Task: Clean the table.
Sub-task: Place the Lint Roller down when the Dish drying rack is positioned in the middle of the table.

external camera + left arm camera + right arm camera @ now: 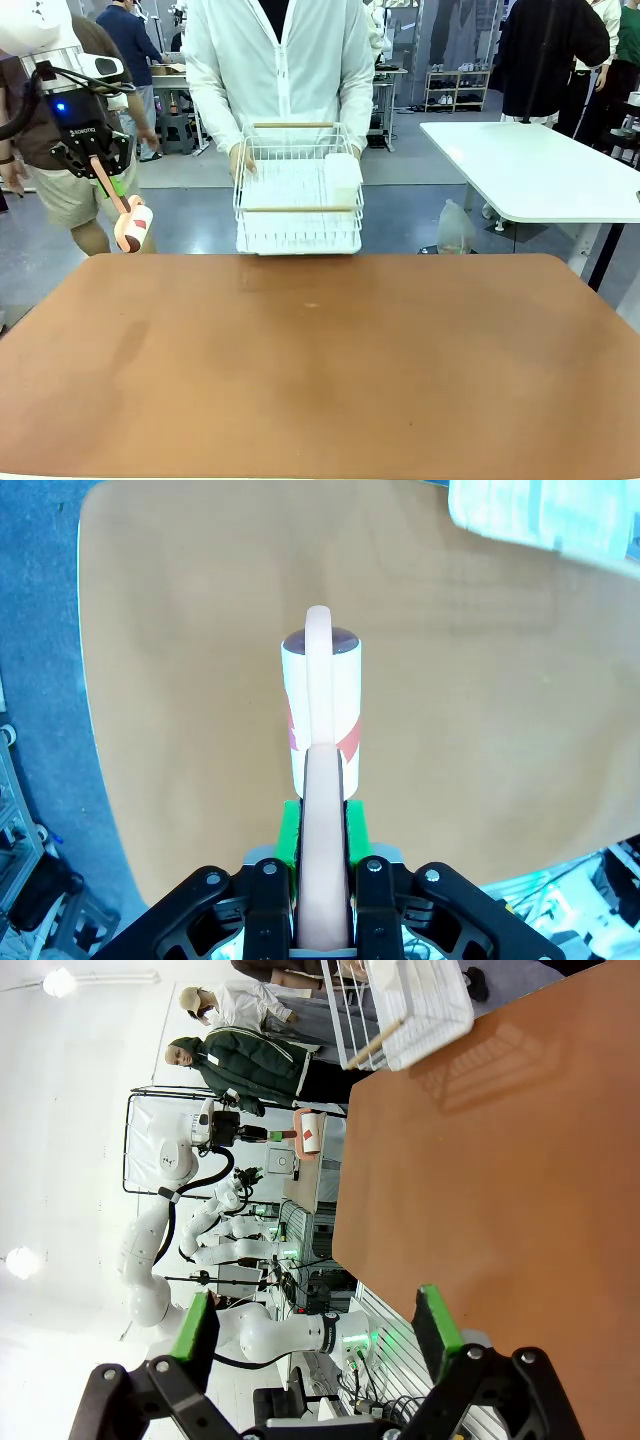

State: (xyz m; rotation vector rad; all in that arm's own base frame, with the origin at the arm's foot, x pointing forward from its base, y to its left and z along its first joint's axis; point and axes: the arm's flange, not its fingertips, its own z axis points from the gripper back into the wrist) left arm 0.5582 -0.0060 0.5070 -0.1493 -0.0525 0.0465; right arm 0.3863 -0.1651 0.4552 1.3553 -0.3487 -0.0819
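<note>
Left gripper [322,825] clenched on lint roller [128,222] handle, raised off table's [320,370] left far corner. Right gripper [318,1332] released, over table. Rack [298,190], contents unclear, in person's hands beyond far edge.

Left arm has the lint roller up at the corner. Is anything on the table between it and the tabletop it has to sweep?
Nothing visible. The left gripper holds the lint roller by its handle above the table, whose top looks bare. The person's white rack is held off the far edge.

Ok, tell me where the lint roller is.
Front view, far left: the lint roller hangs from the left gripper above the table's far-left corner.
</note>
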